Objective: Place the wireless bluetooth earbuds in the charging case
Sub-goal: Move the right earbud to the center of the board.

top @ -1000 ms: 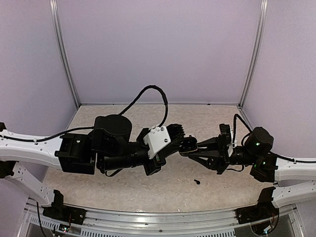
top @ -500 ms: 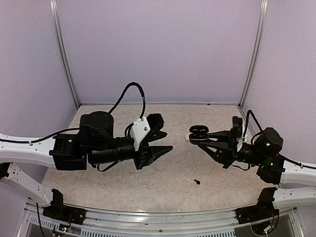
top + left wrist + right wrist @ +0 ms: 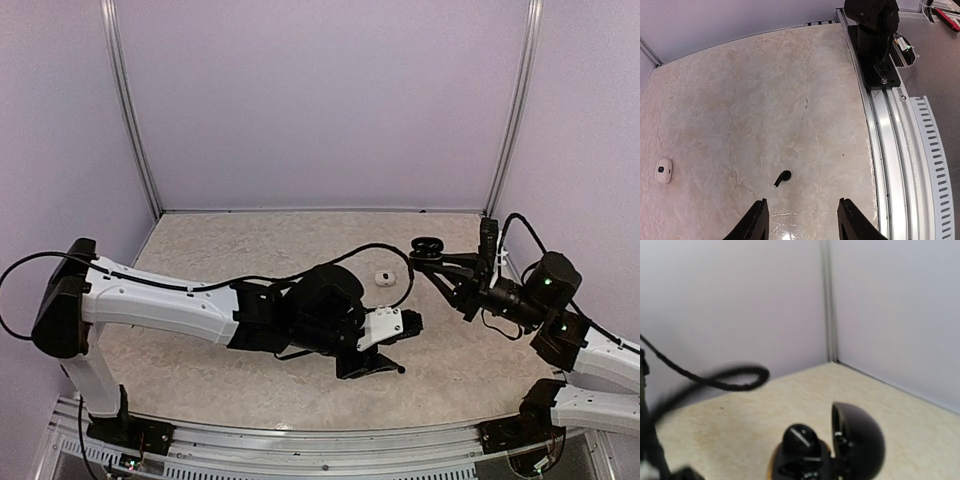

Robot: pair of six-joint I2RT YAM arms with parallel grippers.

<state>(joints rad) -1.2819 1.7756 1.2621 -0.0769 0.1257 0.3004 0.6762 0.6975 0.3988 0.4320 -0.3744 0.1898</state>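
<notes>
A black earbud (image 3: 782,177) lies on the marbled table just ahead of my left gripper (image 3: 805,222). That gripper is open, its two dark fingertips (image 3: 757,220) spread wider than the earbud. In the top view my left gripper (image 3: 395,345) hangs low over the near right of the table and partly hides that earbud. My right gripper (image 3: 432,255) is shut on the black charging case (image 3: 428,245) and holds it in the air at the right. In the right wrist view the charging case (image 3: 857,440) has its lid open, and a black earbud (image 3: 800,437) sits in it.
A small white rounded piece with a dark dot (image 3: 383,277) lies on the table between the arms, also seen as the white piece (image 3: 663,171). The metal rail (image 3: 890,130) and the right arm's base (image 3: 872,30) edge the table. Lilac walls enclose the other sides.
My left arm has swung from the centre left down to the near right, above the black earbud, and its jaws have opened. My right gripper has drawn back to the right with the case.
</notes>
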